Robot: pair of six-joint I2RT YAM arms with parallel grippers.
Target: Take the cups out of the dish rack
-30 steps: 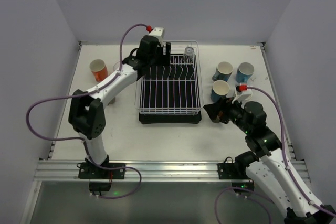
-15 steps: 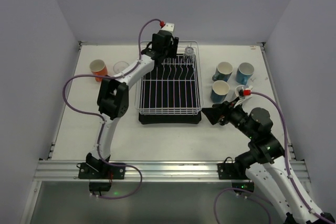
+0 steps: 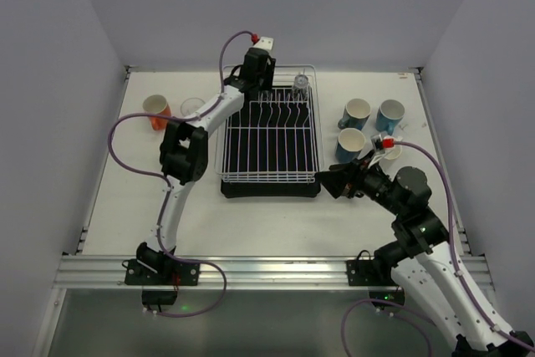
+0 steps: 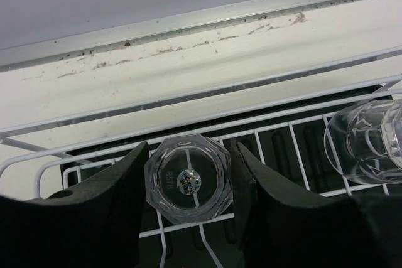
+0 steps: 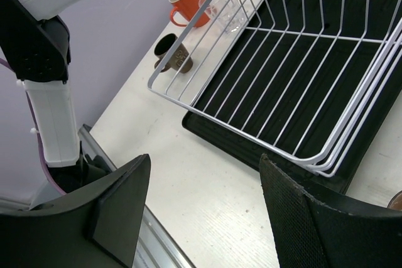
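The white wire dish rack (image 3: 269, 144) sits on its black tray mid-table. My left gripper (image 3: 261, 81) is at the rack's back left corner. In the left wrist view the gripper (image 4: 190, 183) has both fingers against an upturned clear octagonal glass (image 4: 190, 180) that stands on the rack wires (image 4: 188, 95). A second clear glass (image 4: 367, 142) stands to its right, and shows in the top view (image 3: 300, 83). My right gripper (image 3: 328, 181) is open and empty by the rack's front right corner, and hangs over bare table in its wrist view (image 5: 204, 199).
An orange cup (image 3: 155, 110) and a clear glass (image 3: 191, 107) stand left of the rack. A brown cup (image 5: 173, 54) stands near them. Three blue cups (image 3: 389, 114) (image 3: 351, 145) and a white cup (image 3: 388, 153) stand right of the rack.
My left arm came down at the rack's back left corner and settled over the upturned glass. My right gripper moved a little left toward the rack's front corner.
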